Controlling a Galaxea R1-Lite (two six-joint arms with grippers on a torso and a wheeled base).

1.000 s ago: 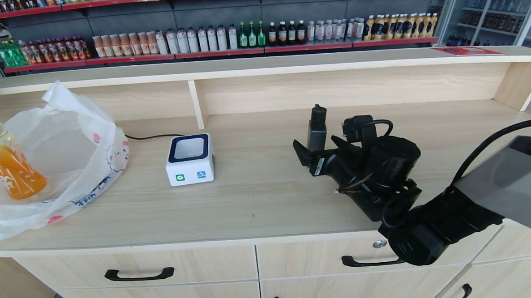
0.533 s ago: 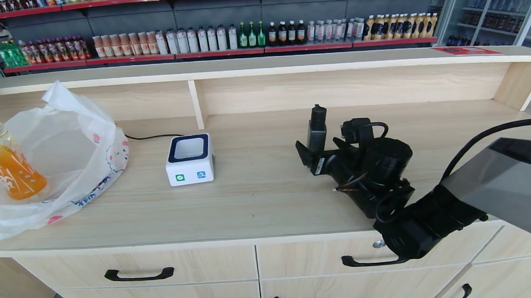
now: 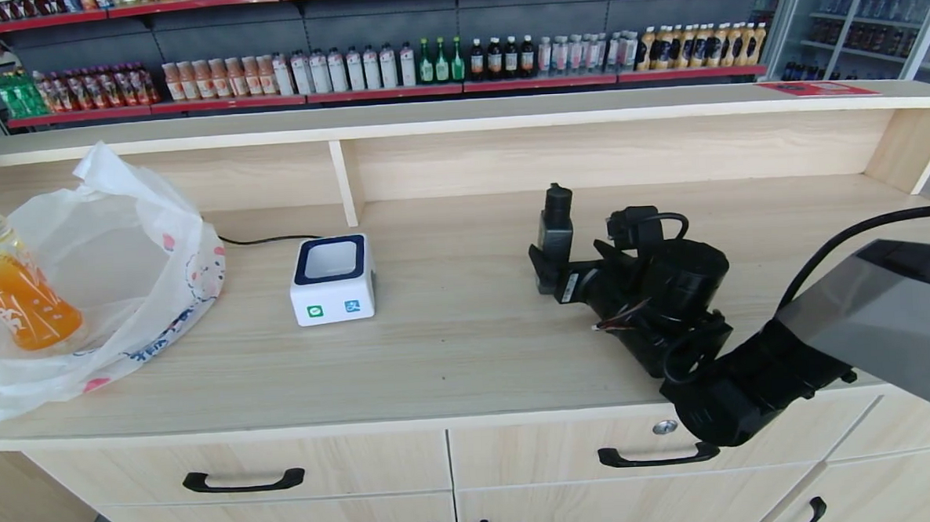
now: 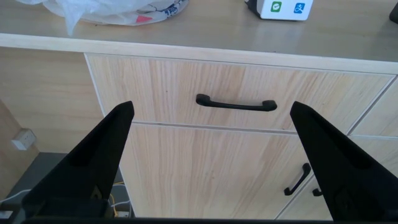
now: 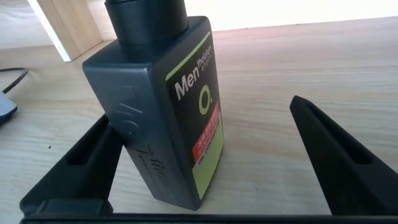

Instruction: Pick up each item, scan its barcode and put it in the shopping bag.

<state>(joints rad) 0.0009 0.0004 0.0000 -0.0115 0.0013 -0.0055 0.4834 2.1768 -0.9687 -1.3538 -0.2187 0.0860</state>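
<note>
Right tool (image 3: 565, 253) moved forward; wide open, now straddles dark bottle (image 3: 555, 210), 3 o'clock from scanner (image 3: 332, 278). Not closed yet, grasp likely next. Left tool (image 4: 211, 106) wide too.

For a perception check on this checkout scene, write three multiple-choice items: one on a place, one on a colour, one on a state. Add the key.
1. The white cube-shaped scanner stands on the pale wooden counter:
A) between the white plastic shopping bag and the dark grey plastic bottle
B) inside the bag
C) on the top ledge

2. The bottle's cap is:
A) red
B) black
C) white

3. The right pincer is:
A) shut on the scanner
B) raised high, empty
C) open, astride the upright bottle

Key: A, bag to its left and bottle to its right; B, the cap shows black; C, the bottle stands in its gap.
</note>
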